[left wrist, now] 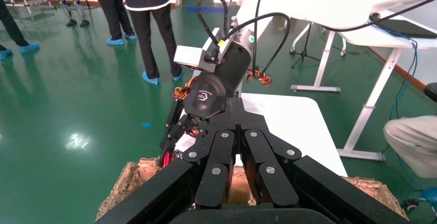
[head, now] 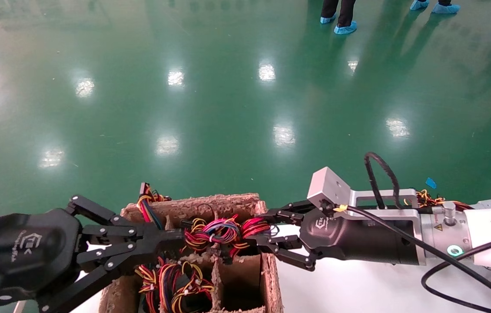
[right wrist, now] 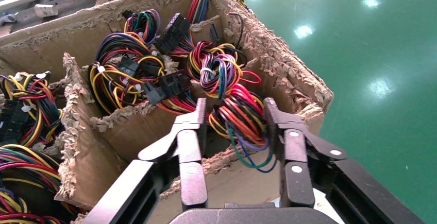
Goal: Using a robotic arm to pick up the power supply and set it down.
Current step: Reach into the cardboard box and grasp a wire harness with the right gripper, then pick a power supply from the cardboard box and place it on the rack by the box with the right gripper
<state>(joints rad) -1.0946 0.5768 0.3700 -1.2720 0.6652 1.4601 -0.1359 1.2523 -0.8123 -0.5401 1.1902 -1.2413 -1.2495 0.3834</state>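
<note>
The right gripper, open astride a wire bundle at the cardboard box's corner compartment, must close before lifting.

Two grippers are seen: the left gripper and the right gripper, one on each of two white arms. One cardboard box is shown, split by dividers; four compartments can be counted in the head view, though the box is cut off at the frame edge. Several wire bundles are counted in it, at least five in the right wrist view. At least two white tables are seen nearby. Three pairs of blue shoe covers are counted on the floor in the left wrist view.
</note>
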